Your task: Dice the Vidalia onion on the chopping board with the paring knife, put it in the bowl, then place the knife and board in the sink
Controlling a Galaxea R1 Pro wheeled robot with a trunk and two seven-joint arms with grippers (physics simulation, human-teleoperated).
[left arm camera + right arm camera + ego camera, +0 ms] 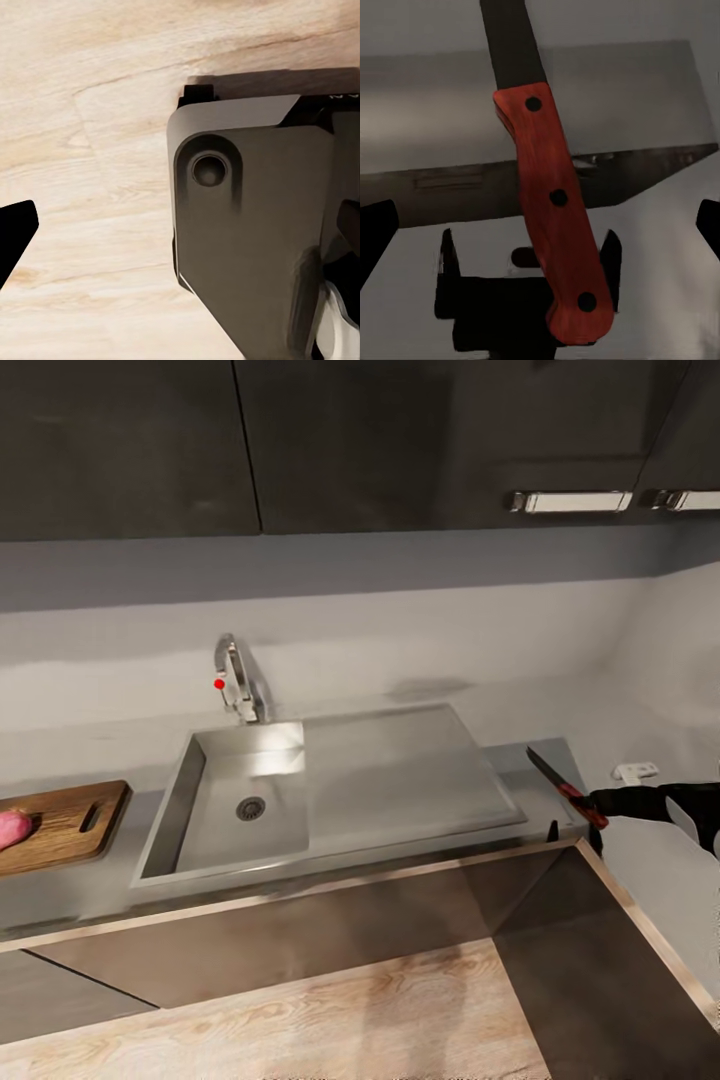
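Observation:
The steel sink sits mid-counter, with its tap behind and nothing in the basin. At the far left, the Vidalia onion rests on the brown chopping board, cut off by the frame edge. My right gripper hovers over the countertop's right corner, open around the paring knife. Its dark blade points toward the wall. Close up, the knife's red riveted handle runs between the fingers. My left gripper is open over the floor. The bowl is out of view.
Dark wall cabinets with metal handles hang above the counter. A white socket is on the right wall, just behind my right arm. Pale wood floor lies in front of the drawer fronts. My own dark base is beside the left gripper.

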